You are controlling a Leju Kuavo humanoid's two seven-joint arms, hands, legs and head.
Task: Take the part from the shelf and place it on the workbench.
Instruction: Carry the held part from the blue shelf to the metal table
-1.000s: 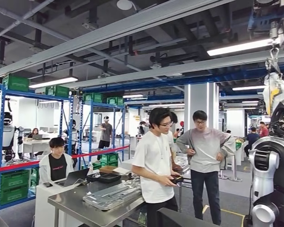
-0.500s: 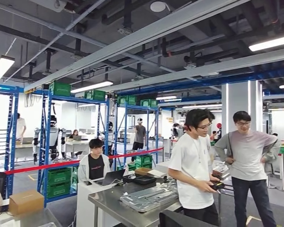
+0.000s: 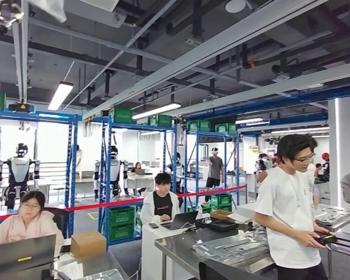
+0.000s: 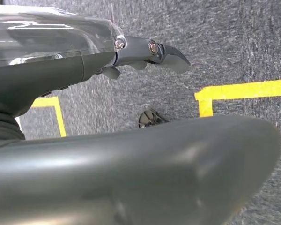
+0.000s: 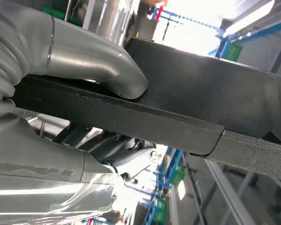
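My right hand [image 5: 50,117] grips a flat black part [image 5: 210,93], its grey thumb [image 5: 96,65] pressed on the part's broad face and the fingers hidden under it. Over grey carpet hangs my left hand [image 4: 96,140], which holds nothing; its thick thumb [image 4: 150,173] and a dark finger [image 4: 150,49] are apart. In the head view a steel workbench [image 3: 182,248] stands at the lower middle and right, with a long metal panel [image 3: 230,245] lying on it. Blue shelves [image 3: 107,175] with green crates [image 3: 120,216] stand behind it.
A person in a white T-shirt [image 3: 292,216] stands at the workbench holding a controller. Two people sit at laptops [image 3: 163,204] [image 3: 30,219]. A cardboard box [image 3: 88,243] rests on a near table at lower left. Yellow floor lines [image 4: 238,89] cross the carpet.
The camera has turned left, so the whole scene has slid right: the workbench and standing people are now at the right, and a seated person and a box have come in at the left.
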